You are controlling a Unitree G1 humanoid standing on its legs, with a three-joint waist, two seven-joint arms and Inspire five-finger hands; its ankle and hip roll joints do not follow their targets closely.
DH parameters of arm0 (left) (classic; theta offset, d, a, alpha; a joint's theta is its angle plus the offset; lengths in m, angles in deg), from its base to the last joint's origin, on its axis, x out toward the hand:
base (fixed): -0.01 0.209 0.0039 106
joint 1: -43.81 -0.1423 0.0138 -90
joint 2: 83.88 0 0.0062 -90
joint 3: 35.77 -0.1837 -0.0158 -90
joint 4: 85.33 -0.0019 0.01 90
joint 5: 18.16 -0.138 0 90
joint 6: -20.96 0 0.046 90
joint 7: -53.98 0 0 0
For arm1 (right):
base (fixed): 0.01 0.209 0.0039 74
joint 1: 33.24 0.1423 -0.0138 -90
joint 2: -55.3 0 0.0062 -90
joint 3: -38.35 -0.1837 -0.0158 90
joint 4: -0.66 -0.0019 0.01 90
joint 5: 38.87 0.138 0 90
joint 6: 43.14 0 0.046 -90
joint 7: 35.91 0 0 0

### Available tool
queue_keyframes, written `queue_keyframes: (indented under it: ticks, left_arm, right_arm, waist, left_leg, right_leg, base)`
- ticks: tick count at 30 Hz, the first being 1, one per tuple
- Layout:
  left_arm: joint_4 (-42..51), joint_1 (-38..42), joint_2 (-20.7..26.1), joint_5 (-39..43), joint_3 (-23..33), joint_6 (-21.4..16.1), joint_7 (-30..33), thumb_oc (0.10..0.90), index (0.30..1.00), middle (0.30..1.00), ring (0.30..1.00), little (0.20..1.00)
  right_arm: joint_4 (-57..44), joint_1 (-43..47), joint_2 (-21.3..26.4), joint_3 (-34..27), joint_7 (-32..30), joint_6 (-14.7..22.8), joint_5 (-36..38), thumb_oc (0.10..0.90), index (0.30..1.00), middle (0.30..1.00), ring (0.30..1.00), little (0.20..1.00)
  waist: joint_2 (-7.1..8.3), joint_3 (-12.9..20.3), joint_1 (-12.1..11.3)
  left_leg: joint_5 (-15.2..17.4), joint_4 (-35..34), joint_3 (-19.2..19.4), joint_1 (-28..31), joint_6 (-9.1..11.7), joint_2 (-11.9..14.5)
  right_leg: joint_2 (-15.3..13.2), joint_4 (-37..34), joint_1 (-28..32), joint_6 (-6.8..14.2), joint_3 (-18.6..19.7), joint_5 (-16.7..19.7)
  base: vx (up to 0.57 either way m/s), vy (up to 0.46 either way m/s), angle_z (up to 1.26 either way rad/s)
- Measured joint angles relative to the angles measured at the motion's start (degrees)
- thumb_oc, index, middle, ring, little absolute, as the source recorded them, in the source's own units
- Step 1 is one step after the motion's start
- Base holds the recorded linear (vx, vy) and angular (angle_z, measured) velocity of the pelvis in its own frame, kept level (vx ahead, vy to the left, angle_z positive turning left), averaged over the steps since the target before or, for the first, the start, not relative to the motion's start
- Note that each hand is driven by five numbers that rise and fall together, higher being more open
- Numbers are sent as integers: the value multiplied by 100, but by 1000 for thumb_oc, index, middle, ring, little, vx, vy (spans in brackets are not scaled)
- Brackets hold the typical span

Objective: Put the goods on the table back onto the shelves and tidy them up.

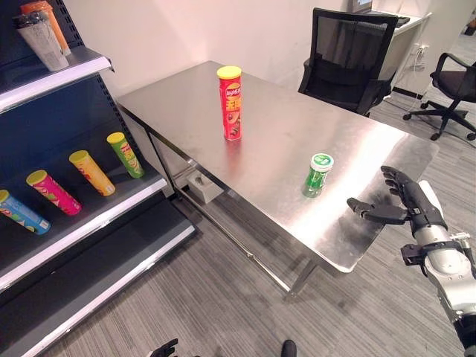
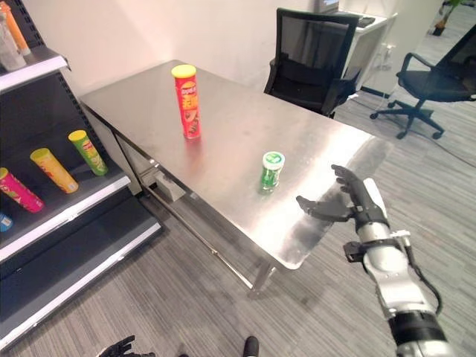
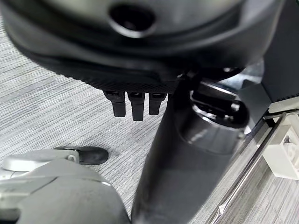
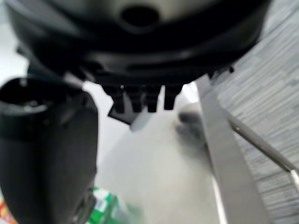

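A tall red chips can (image 1: 230,103) with a yellow lid stands upright near the middle of the steel table (image 1: 297,123). A short green can (image 1: 317,175) with a white and green lid stands closer to the table's near right edge. My right hand (image 1: 407,195) hovers open over the table's right corner, a hand's width to the right of the green can (image 4: 103,209) and apart from it. My left hand (image 1: 165,348) hangs low near the floor, fingers (image 3: 133,105) relaxed and holding nothing. The dark shelf unit (image 1: 111,204) stands at the left.
Several coloured chips cans stand on the middle shelf, among them a green one (image 1: 125,154) and a pink one (image 1: 52,192). The top shelf (image 1: 59,74) holds more goods. A black office chair (image 1: 349,59) stands behind the table, another (image 1: 454,85) at the far right. A white box (image 1: 202,184) sits under the table.
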State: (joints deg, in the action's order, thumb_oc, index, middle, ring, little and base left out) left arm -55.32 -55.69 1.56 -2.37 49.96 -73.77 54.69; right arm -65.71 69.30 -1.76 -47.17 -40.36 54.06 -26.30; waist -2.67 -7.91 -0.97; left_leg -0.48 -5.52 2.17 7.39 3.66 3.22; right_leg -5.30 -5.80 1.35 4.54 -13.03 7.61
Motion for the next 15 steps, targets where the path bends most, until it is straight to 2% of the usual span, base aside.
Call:
queue_keyframes:
  ticks: [4, 5, 10, 15]
  left_arm:
    - [-36, 14, 1, 142, 1, -1, 6, 800, 900, 900, 900, 900]
    - [-34, 4, -5, 220, -3, -4, 9, 800, 900, 900, 900, 900]
    - [-30, 70, 1, 226, -3, -11, 18, 800, 900, 900, 900, 900]
    - [-42, 91, 1, 268, -4, -13, 22, 800, 900, 900, 900, 900]
  right_arm:
    - [94, 189, 0, 189, 3, -21, 3, 800, 900, 900, 900, 900]
    - [152, 286, 1, 292, 2, -22, 4, 800, 900, 900, 900, 900]
    - [514, 832, 3, 754, 19, -27, 17, 800, 900, 900, 900, 900]
    - [682, 1208, 3, 1061, 20, -22, -3, 800, 900, 900, 900, 900]
  waist:
    - [23, -15, -61]
    - [30, -19, -135]
    - [118, -79, -168]
    - [122, -85, -183]
  left_leg:
    - [-22, 2, -119, -62, 22, 10]
    - [-29, 2, -127, -64, 10, 17]
    - [-50, 21, -280, -114, 6, 19]
    - [-70, 32, -404, -169, 26, 20]
  right_leg:
    - [0, 0, -4, -13, -106, -9]
    - [2, 0, 1, -16, -114, -12]
    - [-7, 1, 31, -41, -277, -7]
    - [-15, 2, 38, -51, -410, -45]
  base:
    - [21, -42, 15]
    - [17, -43, 5]
    - [20, -41, 15]
    - [28, -25, 14]
